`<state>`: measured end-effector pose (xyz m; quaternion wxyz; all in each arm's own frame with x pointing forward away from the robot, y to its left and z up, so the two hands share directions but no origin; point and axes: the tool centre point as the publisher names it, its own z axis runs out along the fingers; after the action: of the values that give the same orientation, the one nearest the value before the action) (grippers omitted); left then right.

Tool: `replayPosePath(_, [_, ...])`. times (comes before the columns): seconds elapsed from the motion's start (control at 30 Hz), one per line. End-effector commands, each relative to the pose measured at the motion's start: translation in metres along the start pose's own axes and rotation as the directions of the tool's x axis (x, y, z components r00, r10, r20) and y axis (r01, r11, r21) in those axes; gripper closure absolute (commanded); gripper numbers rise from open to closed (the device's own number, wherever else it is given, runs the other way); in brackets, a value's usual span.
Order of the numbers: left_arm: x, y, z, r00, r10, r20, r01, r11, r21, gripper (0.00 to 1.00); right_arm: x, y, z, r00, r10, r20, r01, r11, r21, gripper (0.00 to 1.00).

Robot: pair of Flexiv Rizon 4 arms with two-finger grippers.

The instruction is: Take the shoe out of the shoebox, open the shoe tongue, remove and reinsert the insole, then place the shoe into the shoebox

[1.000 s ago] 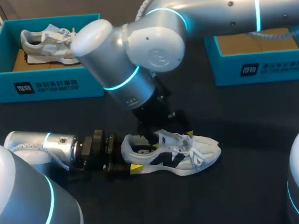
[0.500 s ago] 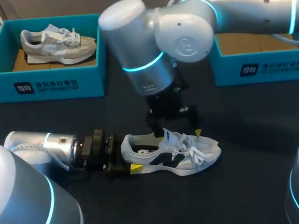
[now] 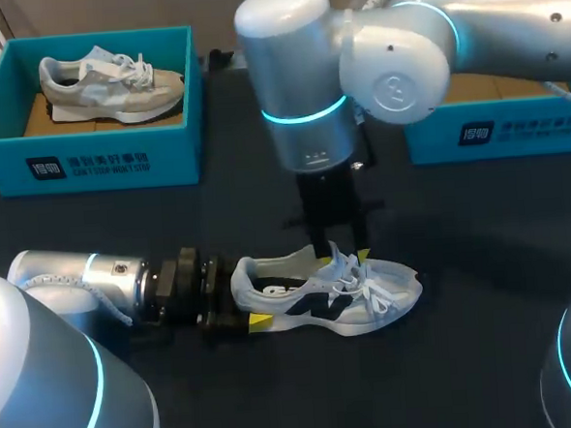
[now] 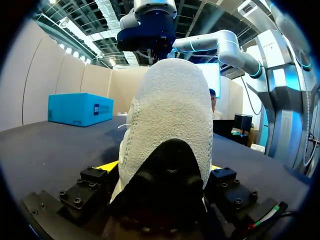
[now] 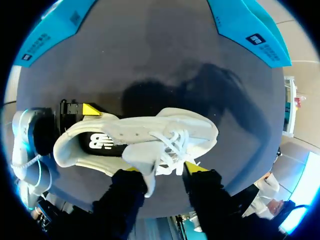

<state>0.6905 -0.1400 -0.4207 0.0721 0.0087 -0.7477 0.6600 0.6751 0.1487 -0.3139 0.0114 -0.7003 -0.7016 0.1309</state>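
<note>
Beyond shoe [image 3: 315, 307]: two teal boxes, left box [image 3: 98, 162] holding a grey sneaker [image 3: 108, 84], right box [image 3: 494, 133].
Above shoe: right gripper [image 5: 162, 170], fingers apart astride the raised tongue [image 5: 141, 162].
At shoe's heel: left gripper [image 3: 243, 304], clamped on it.
Shoe: upright on table [image 3: 469, 358], outside both boxes.

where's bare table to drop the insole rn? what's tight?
Free: the table strip on the near side of the shoe; the patch between its toe and the right shoebox; the band between the left shoebox and the left arm. Crowded: around the shoe, left gripper on its heel, right gripper over its tongue.
</note>
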Motion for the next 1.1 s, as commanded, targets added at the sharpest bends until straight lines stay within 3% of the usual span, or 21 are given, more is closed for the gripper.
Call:
replayPosePath(0.03, [0.001, 0.0, 0.001, 1.0, 0.0, 0.005, 0.0, 1.0, 0.0, 1.0, -0.009, 0.001, -0.002, 0.995, -0.035, -0.092, 0.034, 0.999, -0.01, 0.92])
replayPosePath(0.07, [0.001, 0.0, 0.001, 1.0, 0.0, 0.005, 0.0, 1.0, 0.0, 1.0, -0.011, 0.001, -0.002, 0.993, -0.054, -0.104, 0.052, 0.998, -0.017, 1.0])
replayPosePath(0.27, [0.001, 0.0, 0.001, 1.0, 0.0, 0.005, 0.0, 1.0, 0.0, 1.0, -0.024, 0.004, 0.003, 0.971, -0.143, -0.193, 0.136, 0.989, -0.052, 1.0])
replayPosePath(0.7, [0.001, 0.0, 0.001, 1.0, 0.0, 0.005, 0.0, 1.0, 0.0, 1.0, -0.075, 0.0, 0.018, 0.87, -0.269, -0.414, 0.21, 0.96, -0.183, 1.0])
replayPosePath(1.1, [0.001, 0.0, 0.001, 1.0, 0.0, 0.005, 0.0, 1.0, 0.0, 1.0, -0.097, 0.001, 0.043, 0.763, -0.361, -0.537, 0.22, 0.925, -0.309, 1.0])
